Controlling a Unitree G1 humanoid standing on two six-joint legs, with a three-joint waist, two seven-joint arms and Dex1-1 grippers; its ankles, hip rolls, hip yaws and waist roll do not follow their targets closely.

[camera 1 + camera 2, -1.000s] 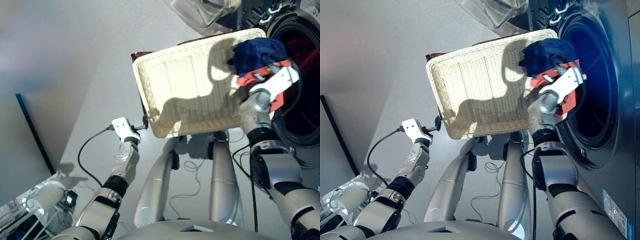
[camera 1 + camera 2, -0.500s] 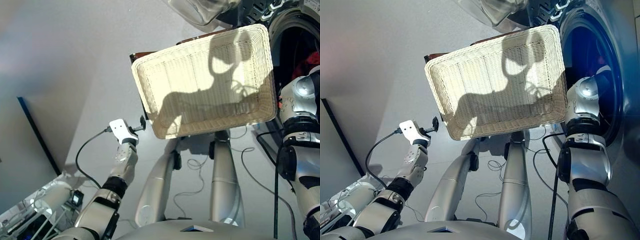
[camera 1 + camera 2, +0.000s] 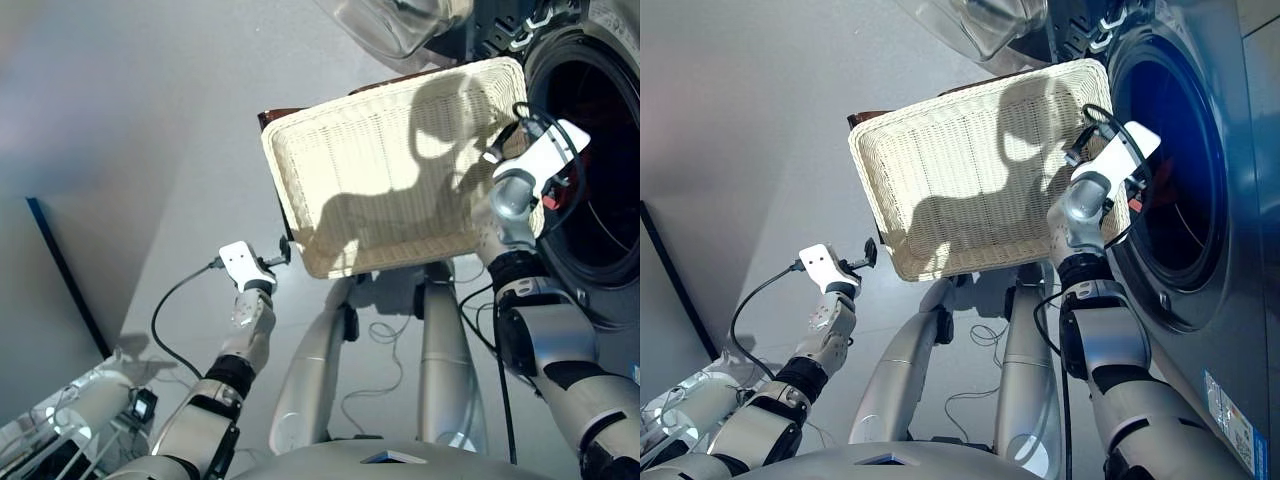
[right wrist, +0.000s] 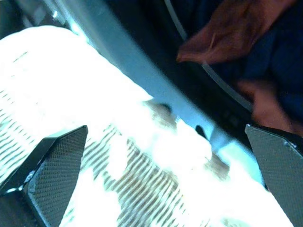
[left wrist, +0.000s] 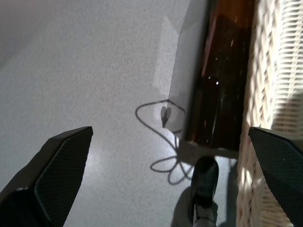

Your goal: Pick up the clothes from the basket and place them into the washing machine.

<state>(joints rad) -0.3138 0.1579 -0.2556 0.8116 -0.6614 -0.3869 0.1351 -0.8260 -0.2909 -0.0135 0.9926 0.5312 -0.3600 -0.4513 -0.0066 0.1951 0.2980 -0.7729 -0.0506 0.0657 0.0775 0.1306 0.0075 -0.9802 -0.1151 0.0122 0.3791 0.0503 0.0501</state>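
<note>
Off to the left, the left gripper (image 3: 283, 249) is hovering with fingers spread wide, holding nothing, just beside the basket (image 3: 380, 170). Moving right, the right gripper (image 4: 156, 142) is hanging over the basket's far edge, fingers wide apart. Its wrist view is showing orange-red and navy clothes (image 4: 246, 42) lying inside the washing machine (image 3: 1180, 180). No writing is reading clearly.

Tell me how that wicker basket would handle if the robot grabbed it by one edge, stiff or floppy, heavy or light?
The basket would probably stay fairly stiff: its woven walls and flat bottom hold a crisp rectangle. It looks light for its size, being thin cream wicker with nothing inside. It overhangs the dark stand beneath it, so a push on one rim might tip or slide it.
</note>
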